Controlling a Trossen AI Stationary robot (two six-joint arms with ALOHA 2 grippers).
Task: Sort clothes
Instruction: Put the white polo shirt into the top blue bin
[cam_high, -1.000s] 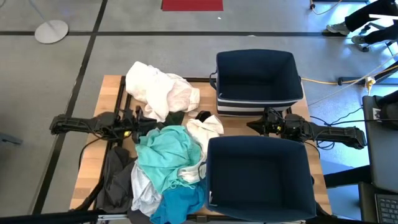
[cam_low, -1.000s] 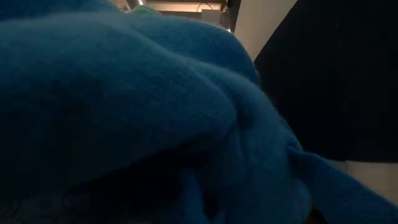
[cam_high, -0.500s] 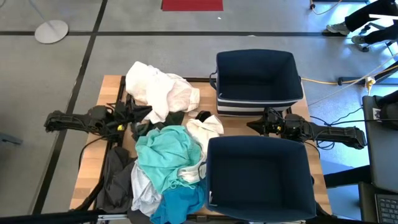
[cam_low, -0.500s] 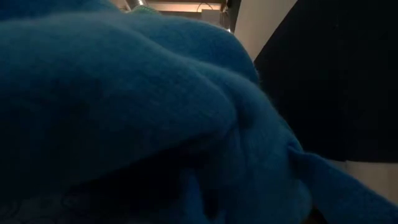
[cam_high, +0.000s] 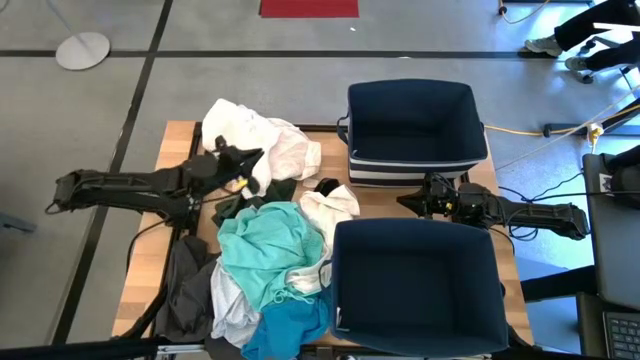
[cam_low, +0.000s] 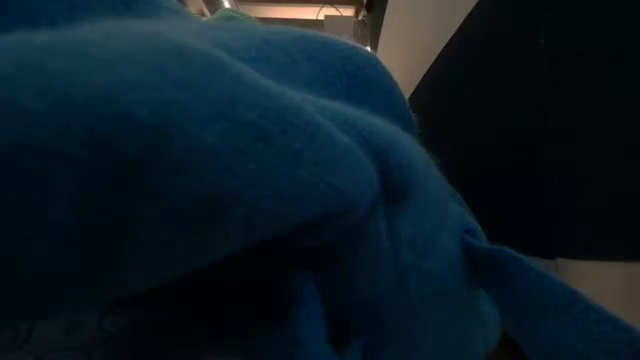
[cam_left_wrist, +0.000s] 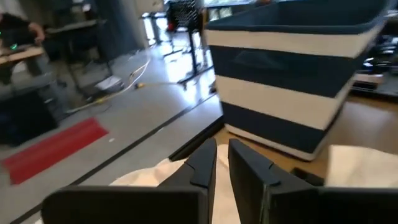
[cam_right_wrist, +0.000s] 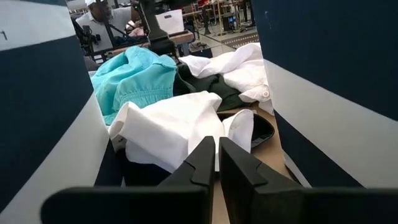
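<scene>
The clothes lie heaped on the table's left half: a white garment (cam_high: 235, 130) and a pale pink one (cam_high: 297, 152) at the far side, then dark green (cam_high: 278, 190), black (cam_high: 327, 186), a small white piece (cam_high: 332, 208), turquoise (cam_high: 268, 245), teal blue (cam_high: 295, 325), light grey (cam_high: 230, 312) and charcoal grey (cam_high: 185, 285). My left gripper (cam_high: 243, 160) is shut and empty, just above the white garment (cam_left_wrist: 155, 177). My right gripper (cam_high: 408, 201) is shut and empty, low between the two bins, pointing at the small white piece (cam_right_wrist: 168, 127).
Two navy fabric bins stand on the table's right half, one far (cam_high: 415, 105) and one near (cam_high: 420, 300). The far bin's striped wall (cam_left_wrist: 292, 93) faces my left gripper. The teal blue garment (cam_low: 200, 180) fills the low view. A person (cam_right_wrist: 109, 18) shows beyond the table.
My left gripper has risen off the dark clothes and gone toward the table's far edge and a little right, over the white garment, with the arm stretching out. The clothes have not visibly moved.
</scene>
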